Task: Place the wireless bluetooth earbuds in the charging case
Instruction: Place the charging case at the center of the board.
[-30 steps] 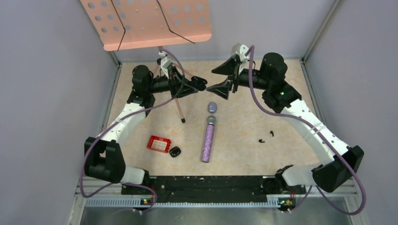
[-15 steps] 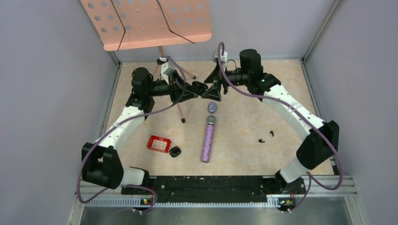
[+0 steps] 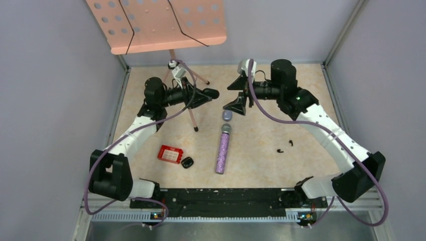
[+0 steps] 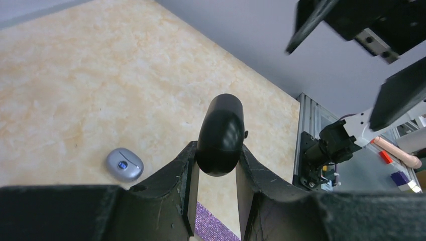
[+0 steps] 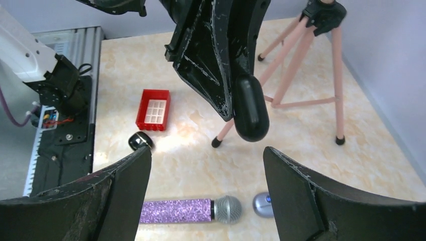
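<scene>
A: While the left gripper [image 4: 217,155] is clamped on the black charging case [image 4: 221,133], held aloft with its rounded end past the fingertips, what does the right gripper [image 3: 237,95] show?

B: Jaws spread wide, nothing between them. It faces the left gripper across a small gap. The case is just in front of its fingertips, not touching.

A: Case lid?

B: Looks closed. No seam or hinge can be made out from either wrist view.

A: Earbuds?

B: Two black earbuds [image 3: 292,143] lie close together on the table [image 3: 261,145], well behind the right gripper, toward that arm's base. No pale ones seen. Below the right gripper sits a lavender-grey case [image 3: 227,115] and, just nearer, a purple glitter microphone [image 3: 222,150].

A: Step in hand, as judged?

B: Closing the held case: the right gripper has just pushed the lid shut and is drawing back. Next, set the case down with the left gripper. The shell is glossy and rounded, so an off-centre pinch would likely squirt it out. The left grip should be firm on the lower half only, because fingers overlapping the lid would block its swing.

A: Risk?

B: Dropping the case onto the microphone below.
</scene>
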Motion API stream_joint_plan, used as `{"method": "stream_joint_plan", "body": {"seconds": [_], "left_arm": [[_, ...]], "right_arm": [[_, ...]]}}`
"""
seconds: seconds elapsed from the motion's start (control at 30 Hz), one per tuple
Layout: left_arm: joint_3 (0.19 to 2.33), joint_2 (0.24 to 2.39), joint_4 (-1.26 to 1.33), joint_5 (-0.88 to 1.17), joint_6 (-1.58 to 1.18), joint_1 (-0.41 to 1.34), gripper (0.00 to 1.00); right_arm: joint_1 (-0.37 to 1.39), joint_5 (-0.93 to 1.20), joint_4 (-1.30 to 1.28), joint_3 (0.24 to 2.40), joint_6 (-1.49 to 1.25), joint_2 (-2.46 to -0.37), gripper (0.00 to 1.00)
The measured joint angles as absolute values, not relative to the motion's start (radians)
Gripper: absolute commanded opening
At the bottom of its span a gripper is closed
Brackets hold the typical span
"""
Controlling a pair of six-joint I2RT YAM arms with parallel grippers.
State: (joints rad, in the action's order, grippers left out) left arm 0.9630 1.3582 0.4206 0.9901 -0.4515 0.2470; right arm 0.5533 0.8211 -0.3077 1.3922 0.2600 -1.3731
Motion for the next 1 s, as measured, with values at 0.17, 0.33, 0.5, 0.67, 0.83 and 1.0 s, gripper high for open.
{"method": "stream_joint_plan", "body": {"seconds": [0.17, 0.33, 0.5, 0.67, 0.83, 1.0], "left_arm": [[0.906, 1.38, 0.386, 0.952, -0.443, 0.248, 0.0], [0.901, 1.424, 0.266, 0.86, -0.385, 0.281, 0.0], [0.965, 1.514, 0.106, 0.661, -0.348, 0.355, 0.0], [1.025, 1.601, 0.046, 0.519, -0.341, 0.425, 0.0], [1.103, 1.711, 0.031, 0.456, -0.359, 0.492, 0.0], [1.192, 1.815, 0.03, 0.424, -0.397, 0.568, 0.0]], "right_arm": [[0.526, 0.743, -0.321, 1.352, 0.257, -1.309, 0.8], [0.39, 0.688, -0.401, 1.324, 0.197, -1.3, 0.77], [0.286, 0.585, -0.523, 1.272, 0.208, -1.26, 0.78], [0.286, 0.488, -0.586, 1.19, 0.22, -1.175, 0.8], [0.284, 0.369, -0.604, 1.178, 0.157, -1.166, 0.81], [0.269, 0.251, -0.656, 1.185, 0.093, -1.174, 0.82]]}}
